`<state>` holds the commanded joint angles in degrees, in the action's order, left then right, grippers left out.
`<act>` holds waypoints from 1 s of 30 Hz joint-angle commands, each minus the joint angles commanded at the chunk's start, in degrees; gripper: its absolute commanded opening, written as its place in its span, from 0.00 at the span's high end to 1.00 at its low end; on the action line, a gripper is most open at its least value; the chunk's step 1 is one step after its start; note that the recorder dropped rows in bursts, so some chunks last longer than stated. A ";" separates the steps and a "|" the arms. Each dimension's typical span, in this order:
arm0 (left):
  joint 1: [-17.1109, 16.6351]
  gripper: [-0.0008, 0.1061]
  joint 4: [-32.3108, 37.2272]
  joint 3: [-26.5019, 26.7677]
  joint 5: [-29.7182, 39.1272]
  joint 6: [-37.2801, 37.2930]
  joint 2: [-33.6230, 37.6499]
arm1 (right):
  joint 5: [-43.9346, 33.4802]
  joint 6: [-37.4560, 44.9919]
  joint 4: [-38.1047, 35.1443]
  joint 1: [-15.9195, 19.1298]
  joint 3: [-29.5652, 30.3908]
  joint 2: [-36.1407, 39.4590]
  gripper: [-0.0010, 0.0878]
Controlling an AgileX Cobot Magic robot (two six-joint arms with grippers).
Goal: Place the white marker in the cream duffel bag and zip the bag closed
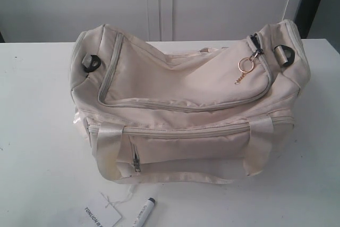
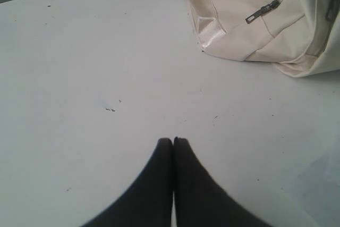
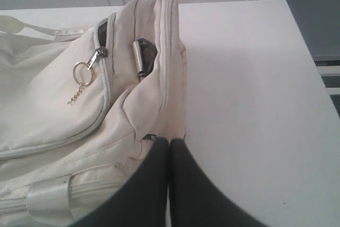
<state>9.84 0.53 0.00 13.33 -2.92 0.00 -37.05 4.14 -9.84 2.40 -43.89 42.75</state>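
The cream duffel bag [image 1: 186, 104] sits in the middle of the white table, its curved top zipper run shut to the gold keyring [image 1: 245, 66] at the right end. The white marker [image 1: 143, 212] with its dark cap lies on the table in front of the bag, at the exterior view's bottom edge. Neither arm shows in the exterior view. My left gripper [image 2: 173, 141] is shut and empty above bare table, off the bag's corner [image 2: 255, 19]. My right gripper [image 3: 169, 141] is shut and empty, hanging by the bag's right end [image 3: 133, 94].
A white paper tag [image 1: 102, 215] with black lettering lies left of the marker, tied on by a thin string. The front pocket zip pull [image 1: 137, 164] hangs down. A black ring [image 1: 90, 62] sits at the bag's left end, another [image 1: 286, 54] at the right. A white wall stands behind.
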 joint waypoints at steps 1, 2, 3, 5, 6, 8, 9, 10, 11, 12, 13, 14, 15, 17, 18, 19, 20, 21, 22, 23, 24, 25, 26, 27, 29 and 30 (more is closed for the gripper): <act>0.00 0.99 0.00 0.00 0.00 0.00 0.00 | -0.32 0.00 -0.03 0.00 0.00 0.00 0.99; 0.00 0.99 0.00 0.00 0.00 0.00 0.00 | -0.67 0.00 -0.37 0.00 0.00 0.00 0.99; 0.00 0.99 0.00 0.00 0.00 0.00 0.00 | -0.94 0.00 -0.45 0.00 0.00 0.00 0.99; 0.00 0.99 0.00 0.00 0.00 0.00 0.00 | -1.58 0.00 -0.86 0.00 -0.10 0.53 0.99; 0.00 0.99 0.00 0.00 0.00 0.00 0.00 | -2.25 0.00 -0.94 0.00 -0.38 1.22 0.99; 0.00 0.99 0.00 0.00 0.00 0.00 0.00 | -4.82 0.00 -0.94 0.00 -2.18 3.30 0.99; 0.00 0.99 0.00 0.00 0.00 0.00 0.00 | -5.85 0.00 -0.94 0.00 -3.37 4.42 0.99; 0.00 0.99 0.00 0.00 0.00 0.00 0.00 | -6.82 -0.10 -1.09 0.00 -4.81 5.96 0.99; 0.00 0.99 0.00 0.00 0.00 0.00 0.00 | -7.31 -0.24 -1.09 0.00 -5.71 6.92 0.99; 0.00 0.99 0.00 0.00 0.00 0.00 0.00 | -7.70 -0.24 -1.09 0.00 -6.56 7.84 0.99; 0.00 0.99 0.00 0.00 0.00 0.00 0.00 | -7.97 -0.24 -1.09 0.00 -7.20 8.70 0.99; 0.00 0.99 0.00 0.00 0.00 0.00 0.00 | -8.13 -0.24 -1.09 0.00 -7.99 9.52 0.99; 0.00 0.99 0.00 0.00 0.00 0.00 0.00 | -8.39 -0.24 -1.09 0.00 -8.72 10.29 0.99; 0.00 0.99 0.00 0.00 0.00 0.00 0.00 | -9.26 -0.24 -1.09 0.00 -9.99 11.75 0.99; 0.00 0.99 0.00 0.00 0.00 0.00 0.00 | -9.49 -0.24 -1.09 0.00 -10.59 12.54 0.99; 0.00 0.99 0.00 0.00 0.00 0.00 0.00 | -9.58 -0.24 -1.09 0.00 -11.36 13.52 0.99; 0.00 0.99 0.00 0.00 0.00 0.00 0.00 | -9.61 -0.24 -1.15 0.00 -12.17 14.76 0.99; 0.00 0.99 0.00 0.00 0.00 0.00 0.00 | -9.61 -0.11 -1.24 0.00 -12.63 15.44 0.99; 0.00 0.99 0.00 0.00 0.00 0.00 0.00 | -9.61 0.22 -1.24 0.00 -13.29 16.36 0.99; 0.00 0.99 0.00 0.00 0.00 0.00 0.00 | -9.61 0.22 -1.24 0.00 -14.07 17.35 0.99; 0.00 0.99 0.00 0.00 0.00 0.00 0.00 | -9.61 0.37 -1.30 0.00 -14.77 18.40 0.99; 0.00 0.99 0.00 0.00 0.00 0.00 0.00 | -9.61 0.37 -1.30 0.00 -15.66 19.52 0.99; 0.00 0.99 0.00 0.00 0.00 0.00 0.00 | -9.61 0.52 -1.40 0.00 -16.55 20.67 0.99; 0.00 0.99 0.00 0.00 0.00 0.00 0.00 | -9.61 1.11 -2.00 0.00 -17.48 21.58 0.99; 0.00 0.99 0.00 0.00 0.00 0.00 0.00 | -9.61 3.18 -3.38 0.00 -19.28 24.00 0.99; 0.00 0.99 0.00 0.00 0.00 0.00 0.00 | -9.61 3.92 -3.85 0.00 -19.96 24.94 0.99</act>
<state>9.84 0.53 0.00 13.33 -2.92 0.00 -46.65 8.06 -13.69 2.40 -63.85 67.69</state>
